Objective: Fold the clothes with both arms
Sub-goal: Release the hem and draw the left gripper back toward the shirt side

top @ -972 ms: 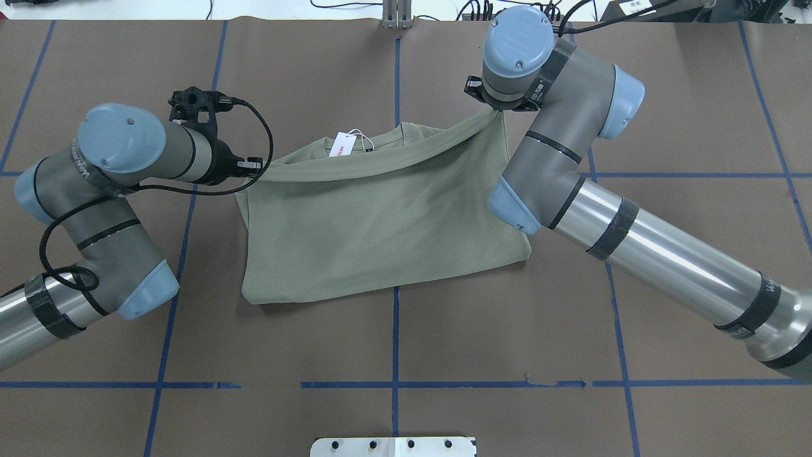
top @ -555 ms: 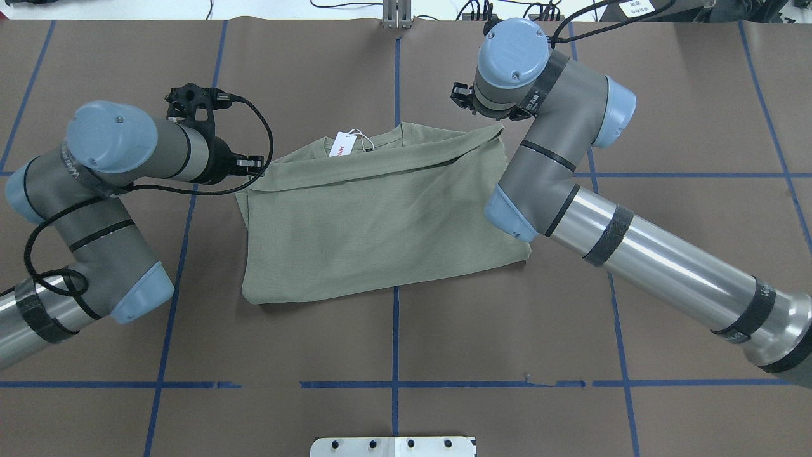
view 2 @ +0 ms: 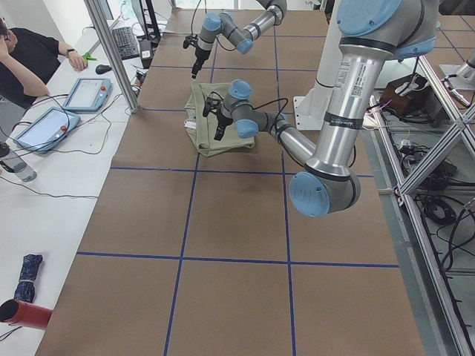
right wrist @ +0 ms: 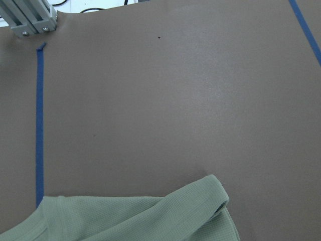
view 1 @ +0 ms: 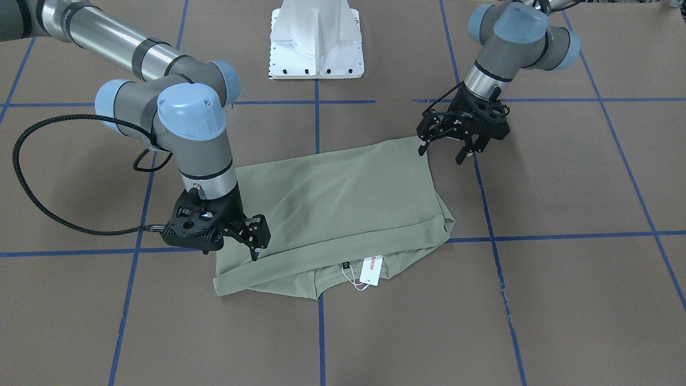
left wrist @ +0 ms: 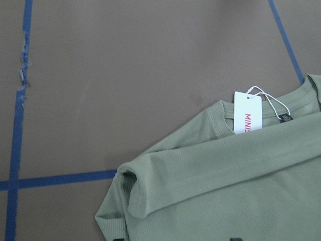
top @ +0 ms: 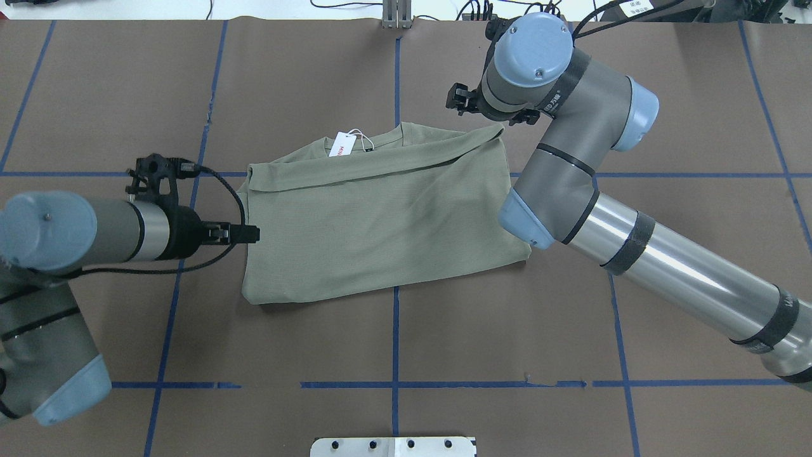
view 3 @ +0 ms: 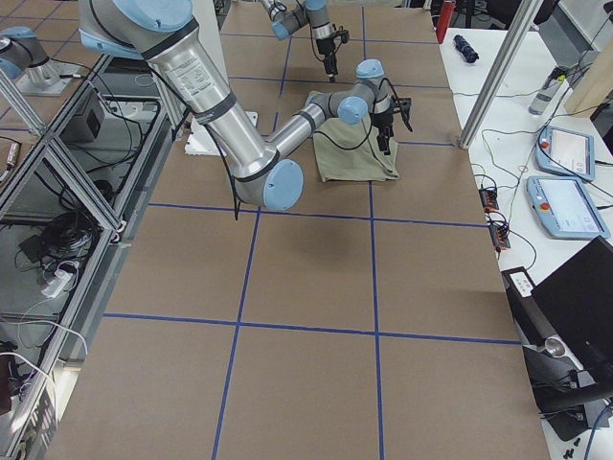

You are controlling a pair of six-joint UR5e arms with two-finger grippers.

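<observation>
The pale green shirt (top: 380, 216) lies folded on the brown table, its upper layer doubled over toward the neck, where the white hang tag (top: 342, 145) sticks out. My left gripper (top: 250, 233) hovers open at the shirt's left edge with nothing in it; the front-facing view shows its fingers spread (view 1: 441, 154). My right gripper (view 1: 249, 244) stands open just above the shirt's far right corner and holds nothing; from overhead (top: 463, 101) the wrist mostly hides it. The left wrist view shows the shirt (left wrist: 225, 191) and tag (left wrist: 247, 113), the right wrist view a loose corner (right wrist: 140, 221).
Blue tape lines (top: 394, 343) divide the table (top: 507, 317) into squares. The white pedestal base (view 1: 316, 37) stands at the robot's edge. In the left side view a person (view 2: 30, 52) sits at a side table with tablets (view 2: 85, 93).
My right gripper let go of the shirt's far right corner, which dropped flat. My left gripper released the far left corner and moved back toward the robot along the left edge.
</observation>
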